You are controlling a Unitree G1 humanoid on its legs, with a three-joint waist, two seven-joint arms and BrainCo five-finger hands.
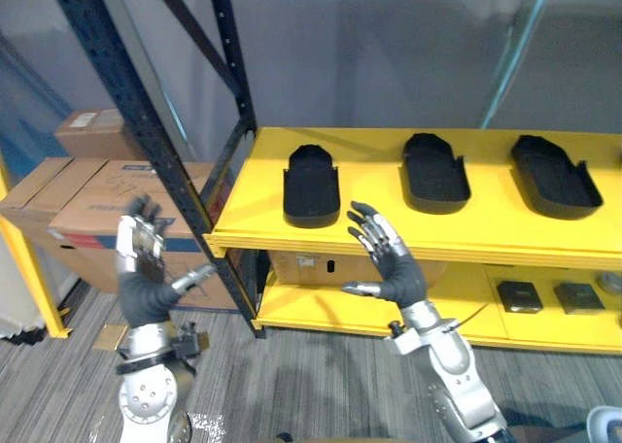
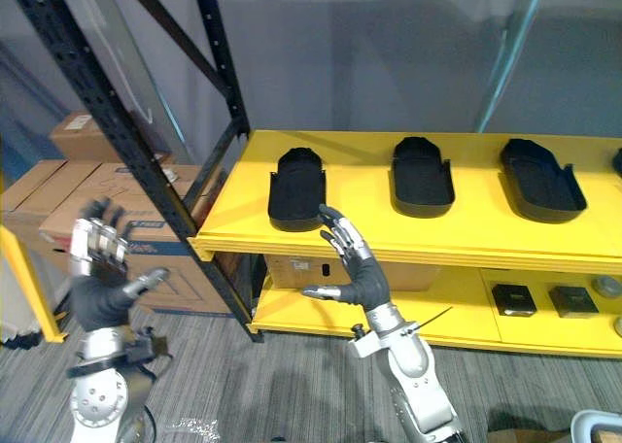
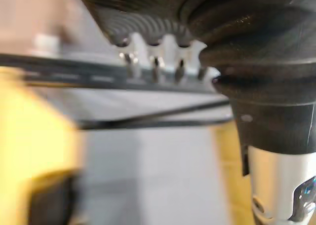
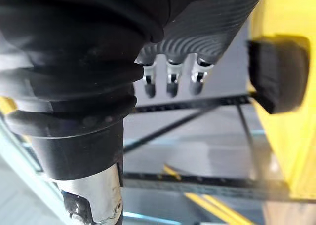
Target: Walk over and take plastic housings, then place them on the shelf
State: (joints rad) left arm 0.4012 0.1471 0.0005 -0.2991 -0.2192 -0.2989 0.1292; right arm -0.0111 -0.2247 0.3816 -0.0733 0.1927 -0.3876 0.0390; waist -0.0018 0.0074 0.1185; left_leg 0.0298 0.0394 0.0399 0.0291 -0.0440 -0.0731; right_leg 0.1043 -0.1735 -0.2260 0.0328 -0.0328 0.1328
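Left eye view, stock check: 3 black plastic housings are lying in a row on the top board (image 1: 486, 231) of the yellow shelf, hollow side up, well apart from each other, none in either hand

- Item 1, left housing (image 1: 311, 184): long axis is running front to back; rounded end is pointing at the back wall, squared end at the front edge
- Item 2, middle housing (image 1: 434, 173): same lie, rounded end to the wall, broader end to the front
- Item 3, right housing (image 1: 554, 176): is lying slightly askew, near end turned toward robot's right
- right hand (image 1: 394, 263): is hovering in front of the shelf's front edge, near item 1, fingers straight and spread, thumb out, holding nothing, touching nothing. Right wrist view is showing the straight fingers (image 4: 170, 84) w/ one housing's end on yellow board past them
- left hand (image 1: 144, 258): is hanging raised at robot's left, in front of the dark blue rack upright (image 1: 136, 122), fingers extended, empty
- Lower board: cardboard box (image 1: 330, 265) is sitting under item 1; pair of small dark blocks (image 1: 518, 295) is resting further right
- Misc: stacked cardboard cartons (image 1: 97, 200) are standing behind the rack upright, left of the shelf
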